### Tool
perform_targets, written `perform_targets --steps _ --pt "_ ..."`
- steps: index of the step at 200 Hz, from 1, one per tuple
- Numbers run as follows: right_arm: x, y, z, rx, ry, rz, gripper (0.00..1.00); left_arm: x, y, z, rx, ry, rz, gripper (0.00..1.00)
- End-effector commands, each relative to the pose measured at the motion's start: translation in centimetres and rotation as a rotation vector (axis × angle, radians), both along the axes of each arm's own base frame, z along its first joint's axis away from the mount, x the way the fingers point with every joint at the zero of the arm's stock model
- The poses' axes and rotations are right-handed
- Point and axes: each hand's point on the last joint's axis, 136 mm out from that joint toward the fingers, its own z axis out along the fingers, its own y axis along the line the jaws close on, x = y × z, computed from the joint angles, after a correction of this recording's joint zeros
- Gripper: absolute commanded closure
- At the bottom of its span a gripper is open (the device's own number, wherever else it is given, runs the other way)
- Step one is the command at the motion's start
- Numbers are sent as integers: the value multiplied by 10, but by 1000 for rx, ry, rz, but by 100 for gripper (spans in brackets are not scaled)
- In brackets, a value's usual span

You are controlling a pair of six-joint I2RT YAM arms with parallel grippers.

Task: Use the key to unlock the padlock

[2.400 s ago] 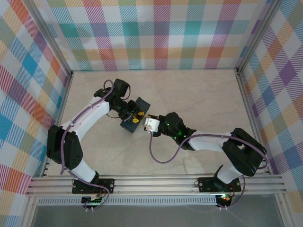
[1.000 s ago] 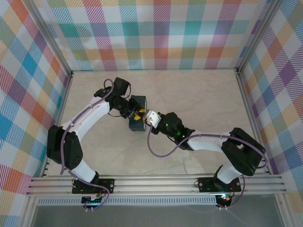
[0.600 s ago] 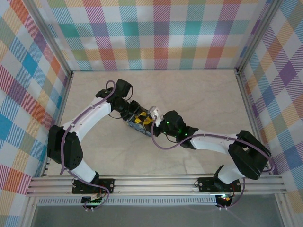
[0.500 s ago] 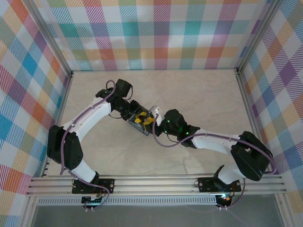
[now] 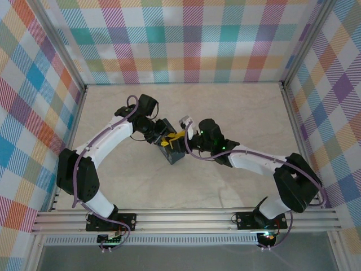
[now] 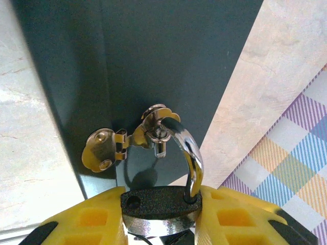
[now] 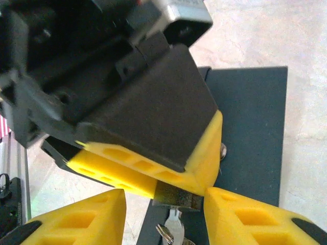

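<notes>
The small dark padlock point(image 6: 161, 200) has a fine-grained, matt black top over a bright metal base, and its curved shackle point(image 6: 190, 153) is polished chrome, mirror-glossy. The small silvery hasp point(image 6: 104, 150) on the dark rectangular tin point(image 6: 153, 61) is shiny pressed metal, while the tin's own face looks matt and faintly speckled. The left gripper point(image 6: 162, 217) has yellow fingers point(image 6: 87, 227) of smooth, dull moulded plastic with recessed pockets, backed by a matt black plastic housing point(image 7: 143, 102). The thin silvery key point(image 7: 171, 229) gleams like bare metal. The pale table point(image 6: 286, 76) has a smooth, marble-patterned, low-sheen surface.
</notes>
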Motion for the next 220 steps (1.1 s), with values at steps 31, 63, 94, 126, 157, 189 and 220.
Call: perform_targets --steps 31,63,94,126,157,189,220 --pt "0 14 -3 40 52 31 57 8 -16 18 -111 -41 1 90" --pt "5 19 0 85 75 15 59 6 -15 21 -116 -47 -2 89" --pt "15 17 4 130 105 -27 80 5 -13 23 -105 -51 -9 88" --pt "23 6 0 96 112 -76 91 3 -2 19 -50 -56 -11 80" --pt "27 -3 -2 18 79 -77 92 4 10 17 -8 -67 -1 61" --pt "27 -8 -7 -80 37 -59 93 8 21 16 37 -87 7 42" --pt "25 -12 -9 -162 -8 -30 93 20 33 17 79 -127 18 35"
